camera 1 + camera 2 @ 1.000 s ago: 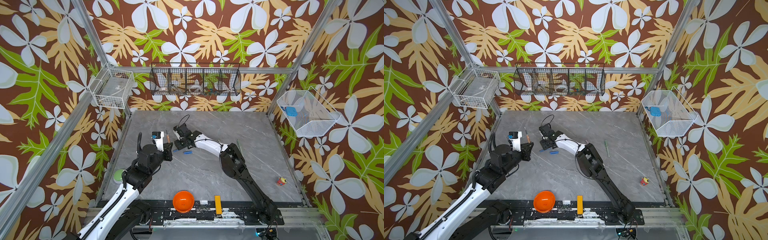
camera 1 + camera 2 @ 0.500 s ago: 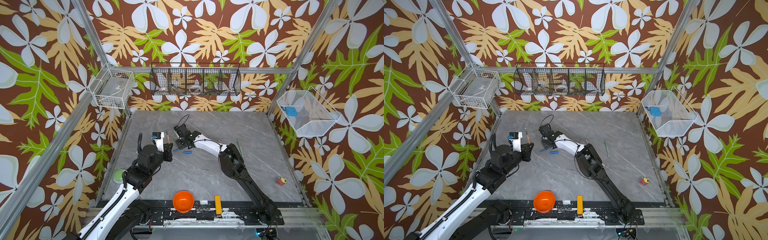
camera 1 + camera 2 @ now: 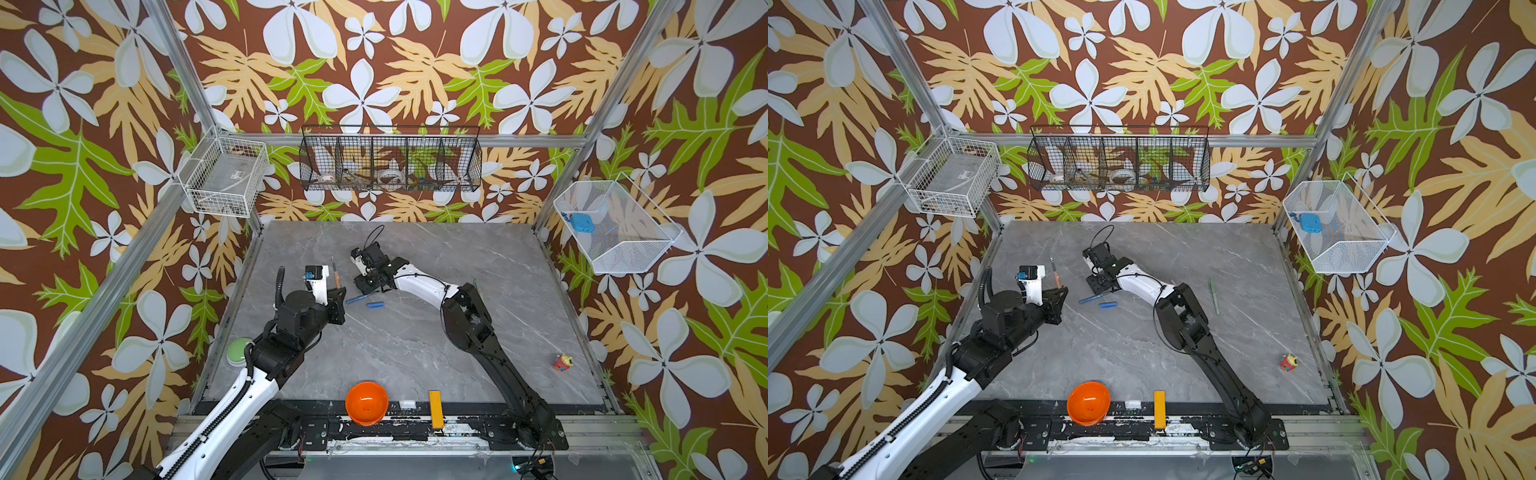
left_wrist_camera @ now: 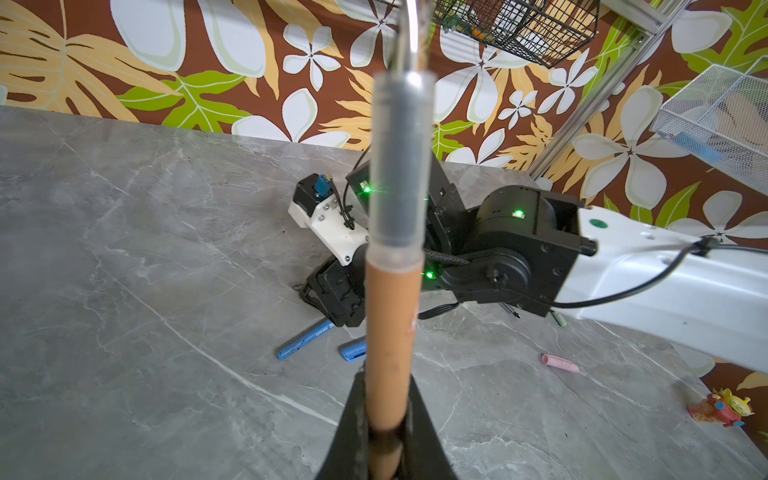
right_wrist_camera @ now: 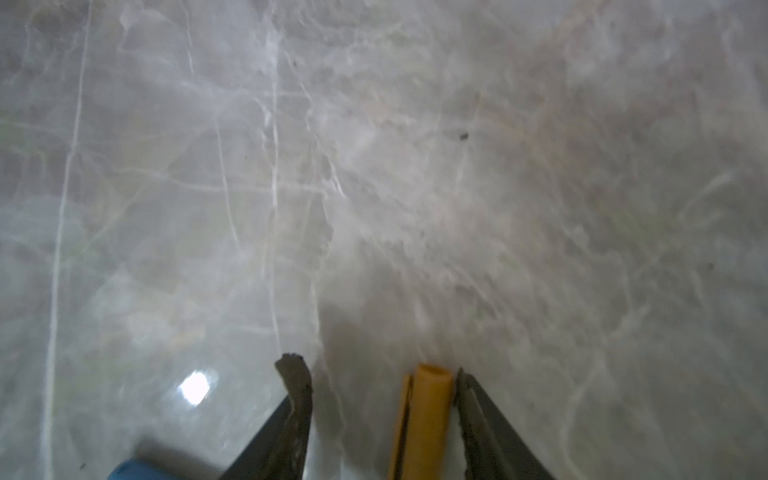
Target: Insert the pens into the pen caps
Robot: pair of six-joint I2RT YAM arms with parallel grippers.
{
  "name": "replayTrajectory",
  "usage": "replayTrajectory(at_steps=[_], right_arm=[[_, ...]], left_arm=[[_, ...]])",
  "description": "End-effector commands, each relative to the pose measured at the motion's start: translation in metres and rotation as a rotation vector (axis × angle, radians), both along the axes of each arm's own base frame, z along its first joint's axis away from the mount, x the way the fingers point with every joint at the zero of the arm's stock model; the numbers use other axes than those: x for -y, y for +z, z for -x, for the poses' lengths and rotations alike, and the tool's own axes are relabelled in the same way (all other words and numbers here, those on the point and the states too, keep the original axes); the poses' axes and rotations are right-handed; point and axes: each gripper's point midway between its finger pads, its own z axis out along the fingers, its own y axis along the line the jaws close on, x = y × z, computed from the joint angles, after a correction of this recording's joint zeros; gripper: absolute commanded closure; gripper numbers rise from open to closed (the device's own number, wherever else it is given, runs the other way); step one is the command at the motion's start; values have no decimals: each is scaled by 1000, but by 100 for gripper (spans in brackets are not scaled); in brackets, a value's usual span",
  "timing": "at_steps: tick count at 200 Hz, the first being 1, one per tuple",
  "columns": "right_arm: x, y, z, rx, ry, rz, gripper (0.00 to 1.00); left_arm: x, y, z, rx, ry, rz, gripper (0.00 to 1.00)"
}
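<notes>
At 10 o'clock, left gripper (image 4: 386, 382) is clenching one slim brown pen (image 4: 390, 316); right gripper (image 5: 376, 370), released, is straddling one yellow-orange tube cap (image 5: 428, 411).

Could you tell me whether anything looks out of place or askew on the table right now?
One thing stands out: the yellow-orange pen cap sits off-centre in the open right hand. It lies against one finger with a gap to the other, so it looks ungripped. The left hand holds the brown pen, its tip bare.
</notes>
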Motion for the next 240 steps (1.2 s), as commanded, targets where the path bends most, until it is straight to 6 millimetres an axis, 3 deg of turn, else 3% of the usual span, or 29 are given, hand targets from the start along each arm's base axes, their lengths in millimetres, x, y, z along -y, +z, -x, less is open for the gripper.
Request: replayTrajectory(at_steps=[1, 37, 72, 103, 149, 196, 207, 223, 240], right_arm=[[14, -16, 3, -25, -14, 79, 48], [35, -18, 3, 1, -47, 164, 60], [50, -11, 10, -1, -54, 195, 64], [68, -9, 16, -33, -77, 195, 80], [102, -6, 25, -72, -137, 155, 94], [134, -11, 60, -132, -142, 181, 93], [139, -8, 69, -142, -138, 177, 87], [141, 6, 74, -123, -141, 154, 68], [137, 28, 70, -92, -134, 117, 64]], left_arm=[[-1, 6, 0, 23, 5, 8, 100], [0, 4, -1, 17, -1, 8, 100], [4, 3, -3, 15, -13, 20, 100], [7, 3, -4, 18, -22, 30, 100], [11, 2, -7, 15, -40, 34, 100], [13, 4, -8, 20, -45, 40, 100], [14, 4, -8, 19, -47, 43, 100], [15, 6, -9, 22, -50, 41, 100], [15, 10, -9, 24, -52, 39, 100]])
